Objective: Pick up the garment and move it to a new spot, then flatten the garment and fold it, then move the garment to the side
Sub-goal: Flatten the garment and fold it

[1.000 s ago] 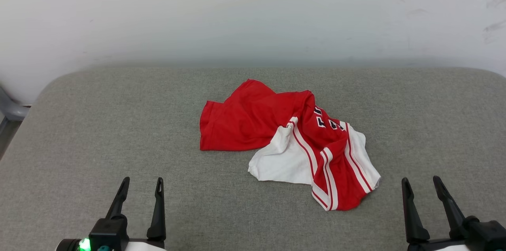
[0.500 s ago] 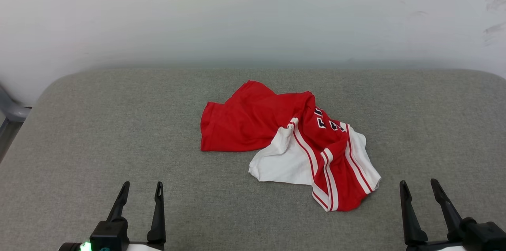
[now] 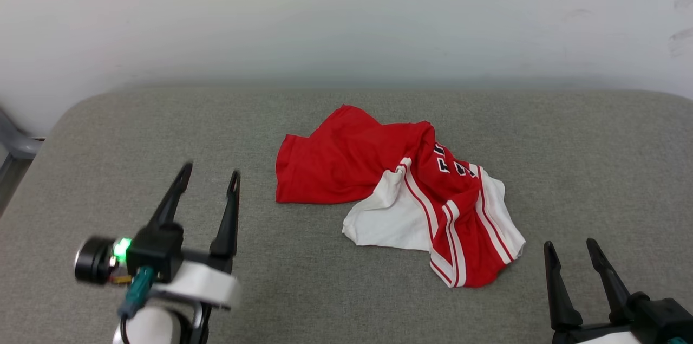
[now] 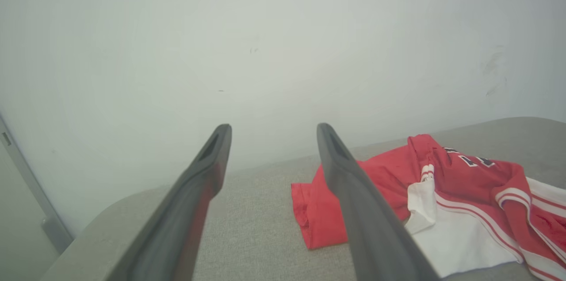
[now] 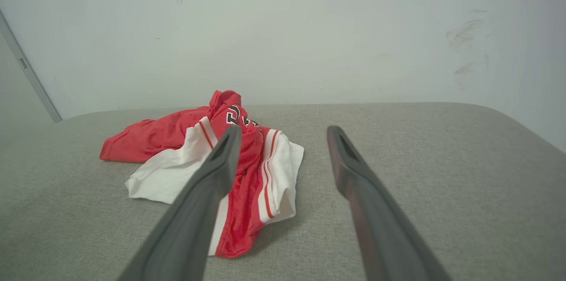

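left pincer [image 3: 210, 170] is up over the grey fabric-covered counter [image 3: 595, 160], its two long dark fingers spread apart with nothing between them. a green light [image 3: 120, 248] glows on the wrist behind it. off to that pincer's right and a little ahead, well apart from the fingertips, lies the red jersey-style shirt with white short sleeves and red-and-white striped trim [image 3: 346, 170]. it sits crumpled in a heap and nobody has hold of it.

from the left wrist, the left pincer [image 4: 273, 128] points at the pale wall [image 4: 177, 28], and the shirt [image 4: 460, 183] lies beyond and to the right of its right finger, red hem nearest.

right pincer [image 3: 569, 244] sits low at the near edge, fingers apart too, gripping nothing. the shirt's striped end lies ahead and to its left, near but not touching.

from the right wrist, the right pincer [image 5: 284, 130] looks across the counter, and the shirt [image 5: 168, 132] is bunched ahead on its left. the left finger crosses in front of the striped part. black letters with white outlines show on the raised fold, too creased to read.
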Robot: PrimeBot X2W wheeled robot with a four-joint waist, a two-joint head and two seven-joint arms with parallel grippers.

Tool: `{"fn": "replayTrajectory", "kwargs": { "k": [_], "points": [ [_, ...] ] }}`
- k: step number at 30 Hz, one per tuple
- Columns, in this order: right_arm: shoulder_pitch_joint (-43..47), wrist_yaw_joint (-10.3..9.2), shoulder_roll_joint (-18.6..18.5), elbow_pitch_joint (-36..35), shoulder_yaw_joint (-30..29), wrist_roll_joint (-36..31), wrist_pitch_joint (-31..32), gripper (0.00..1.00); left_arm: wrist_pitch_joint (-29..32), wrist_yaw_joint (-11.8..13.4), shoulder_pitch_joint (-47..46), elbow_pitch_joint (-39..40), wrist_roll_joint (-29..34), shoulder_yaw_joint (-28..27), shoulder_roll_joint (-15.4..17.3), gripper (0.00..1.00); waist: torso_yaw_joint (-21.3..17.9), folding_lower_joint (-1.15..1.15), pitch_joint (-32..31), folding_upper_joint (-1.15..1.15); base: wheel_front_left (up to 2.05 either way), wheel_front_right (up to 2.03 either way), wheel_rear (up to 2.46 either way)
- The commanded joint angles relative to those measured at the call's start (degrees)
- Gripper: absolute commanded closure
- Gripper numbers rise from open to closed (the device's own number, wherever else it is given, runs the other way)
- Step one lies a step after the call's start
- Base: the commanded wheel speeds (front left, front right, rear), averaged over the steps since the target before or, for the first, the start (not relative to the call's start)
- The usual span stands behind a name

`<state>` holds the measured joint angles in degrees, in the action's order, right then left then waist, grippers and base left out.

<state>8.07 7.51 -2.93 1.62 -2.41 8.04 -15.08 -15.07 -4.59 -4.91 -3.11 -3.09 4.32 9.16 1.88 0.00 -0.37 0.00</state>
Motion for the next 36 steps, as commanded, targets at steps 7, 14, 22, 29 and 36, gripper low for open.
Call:
{"fn": "replayTrajectory", "kwargs": {
  "k": [7, 14, 22, 29, 36],
  "points": [
    [-2.05, -0.04, 0.09, -0.7, 0.88, -0.53, -0.14, 0.0, -0.14, -2.49, -13.42, -2.93, -0.71, 5.86, 3.78, 0.0, -1.23, 0.0, 2.13, 0.0, 0.0, 0.0, 0.0],
    [-3.88, -0.04, 0.1, -1.37, 1.08, -0.54, -0.14, 0.0, 4.18, -2.76, -26.23, -8.64, -7.49, 19.93, 10.09, 0.0, -3.35, 0.0, 4.98, 0.0, 0.0, 0.0, 0.0],
    [-5.74, -0.04, 0.1, -1.77, 0.91, -0.48, -0.14, 0.0, 17.7, -2.79, -40.62, -11.13, -22.05, 41.72, 17.06, 0.0, -5.18, 0.0, 7.89, 0.0, 0.0, 0.0, 0.0],
    [-7.59, -0.03, 0.1, -1.98, 1.04, 0.02, -0.14, 0.0, 32.85, -2.79, -50.89, -11.31, -36.63, 58.84, 20.84, 0.0, -7.06, 0.0, 10.48, 0.0, 0.0, 0.0, 0.0],
    [-9.87, -0.03, 0.1, -2.47, 0.66, 0.78, -0.14, 0.0, 48.96, -2.8, -56.2, -8.44, -46.01, 68.99, 23.83, 0.0, -9.2, 0.0, 14.51, 0.0, 0.0, 0.0, 0.0]
  ]
}}
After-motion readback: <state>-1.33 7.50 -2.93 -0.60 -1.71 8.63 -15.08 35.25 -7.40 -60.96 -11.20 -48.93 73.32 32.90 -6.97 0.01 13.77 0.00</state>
